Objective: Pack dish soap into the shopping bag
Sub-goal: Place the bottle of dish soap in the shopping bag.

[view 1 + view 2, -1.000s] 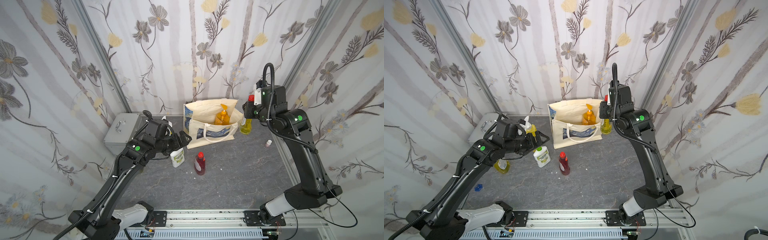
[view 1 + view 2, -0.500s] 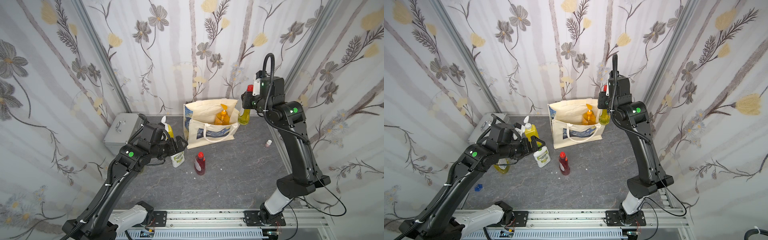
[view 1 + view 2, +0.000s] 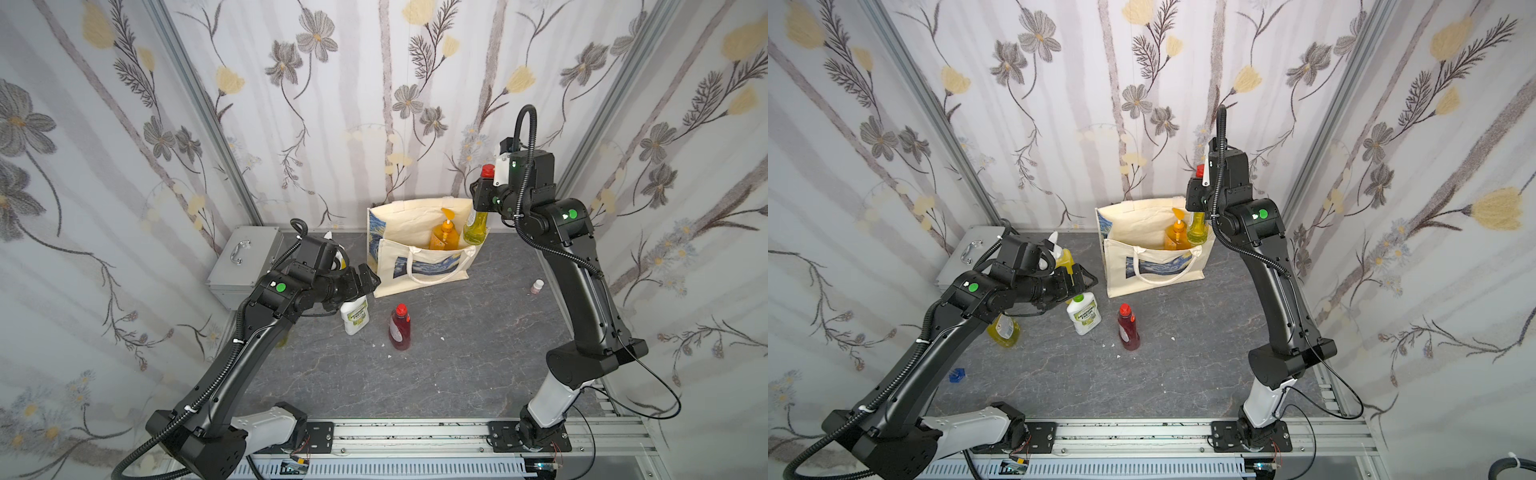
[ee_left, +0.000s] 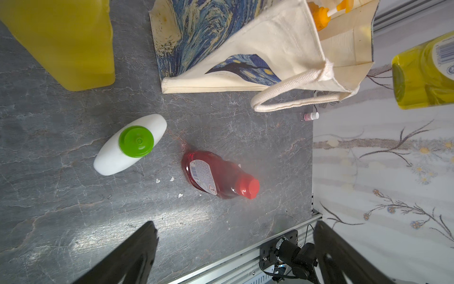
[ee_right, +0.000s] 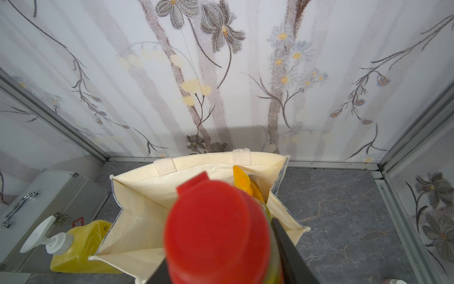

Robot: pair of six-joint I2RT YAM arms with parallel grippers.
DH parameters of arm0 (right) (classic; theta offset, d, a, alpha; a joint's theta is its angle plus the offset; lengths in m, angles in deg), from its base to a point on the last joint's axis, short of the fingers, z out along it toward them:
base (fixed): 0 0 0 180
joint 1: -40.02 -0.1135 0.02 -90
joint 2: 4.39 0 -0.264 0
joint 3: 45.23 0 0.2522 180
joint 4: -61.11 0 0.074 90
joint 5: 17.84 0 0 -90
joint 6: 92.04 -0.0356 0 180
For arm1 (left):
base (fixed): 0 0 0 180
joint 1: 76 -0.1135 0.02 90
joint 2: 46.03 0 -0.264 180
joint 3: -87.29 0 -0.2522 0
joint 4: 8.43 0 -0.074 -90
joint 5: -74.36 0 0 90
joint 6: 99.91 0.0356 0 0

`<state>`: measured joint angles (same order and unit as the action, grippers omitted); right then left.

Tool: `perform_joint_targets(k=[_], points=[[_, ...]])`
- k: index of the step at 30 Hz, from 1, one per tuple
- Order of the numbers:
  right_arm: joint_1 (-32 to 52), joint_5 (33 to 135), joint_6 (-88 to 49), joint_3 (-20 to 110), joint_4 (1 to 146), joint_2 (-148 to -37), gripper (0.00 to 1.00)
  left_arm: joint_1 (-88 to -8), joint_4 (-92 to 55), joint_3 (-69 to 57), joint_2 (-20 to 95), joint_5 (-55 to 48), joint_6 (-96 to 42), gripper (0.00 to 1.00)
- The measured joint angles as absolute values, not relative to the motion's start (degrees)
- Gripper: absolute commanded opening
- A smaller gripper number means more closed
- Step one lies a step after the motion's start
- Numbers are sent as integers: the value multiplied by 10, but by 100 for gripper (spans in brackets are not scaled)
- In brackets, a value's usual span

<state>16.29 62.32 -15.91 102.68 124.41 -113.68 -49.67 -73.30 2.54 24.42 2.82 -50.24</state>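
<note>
Sitting at 10 o'clock on the table is the silver case [image 3: 245, 262], with the yellow pump bottle [image 5: 81, 248] just beside it. A yellow-green bottle [image 3: 1005, 330] stands at 9, under the left arm. The left gripper [image 4: 234, 225] hovers above the white green-capped bottle [image 3: 354, 316], fingers spread wide and touching nothing. The dark red bottle [image 3: 400, 330] stands at that one's 3 o'clock. The shopping bag [image 3: 415, 262] is upright at 12, orange pump bottle [image 3: 445, 235] inside. The right gripper [image 3: 484, 193] is pinching the other yellow-green bottle [image 3: 475, 226] just under its red cap, upright over the bag's 3 o'clock end. A tiny pink bottle [image 3: 537, 286] sits at 2.
</note>
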Motion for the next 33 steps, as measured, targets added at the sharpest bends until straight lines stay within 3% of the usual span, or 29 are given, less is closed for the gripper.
perform_joint_targets(k=[14, 33], points=[[163, 683, -159, 1027, 1177, -1192, 39, -540, -669, 38, 309, 67, -541, 100], [161, 736, -159, 1027, 1070, -1287, 39, -566, -674, 145, 412, 94, -534, 100]])
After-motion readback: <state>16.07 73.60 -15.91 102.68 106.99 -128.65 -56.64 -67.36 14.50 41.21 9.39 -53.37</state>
